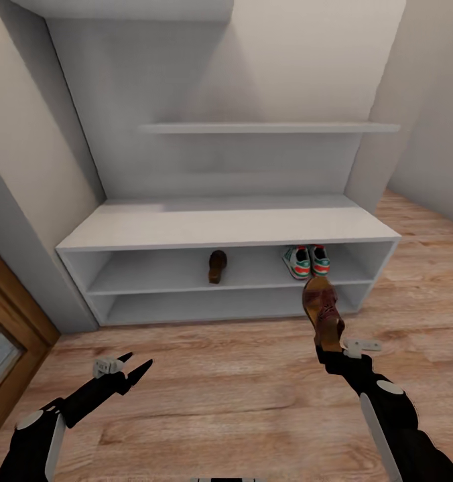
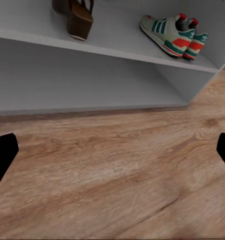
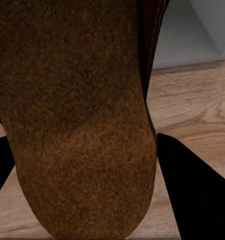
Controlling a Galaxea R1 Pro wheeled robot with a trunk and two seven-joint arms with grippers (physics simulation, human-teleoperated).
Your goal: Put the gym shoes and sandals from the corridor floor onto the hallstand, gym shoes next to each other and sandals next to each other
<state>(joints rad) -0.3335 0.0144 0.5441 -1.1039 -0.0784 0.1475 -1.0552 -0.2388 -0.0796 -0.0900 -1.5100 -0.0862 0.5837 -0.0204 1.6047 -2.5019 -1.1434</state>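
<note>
The pale hallstand (image 1: 226,231) stands against the wall ahead. On its upper shelf slot the two gym shoes (image 1: 307,261) sit side by side at the right, and one sandal (image 1: 217,266) lies near the middle. My right gripper (image 1: 332,349) is shut on the other sandal (image 1: 322,310), held up in front of the rack's right end; its tan sole (image 3: 77,115) faces the right wrist camera. My left gripper (image 1: 134,366) hangs open and empty over the corridor floor (image 1: 226,388). The left wrist view shows the gym shoes (image 2: 175,34) and the shelved sandal (image 2: 78,17).
A wooden door frame (image 1: 12,321) stands at the left. A wall shelf (image 1: 267,127) hangs above the bench top. Open plank floor lies between me and the rack, and the lower shelf slot (image 1: 206,304) holds nothing.
</note>
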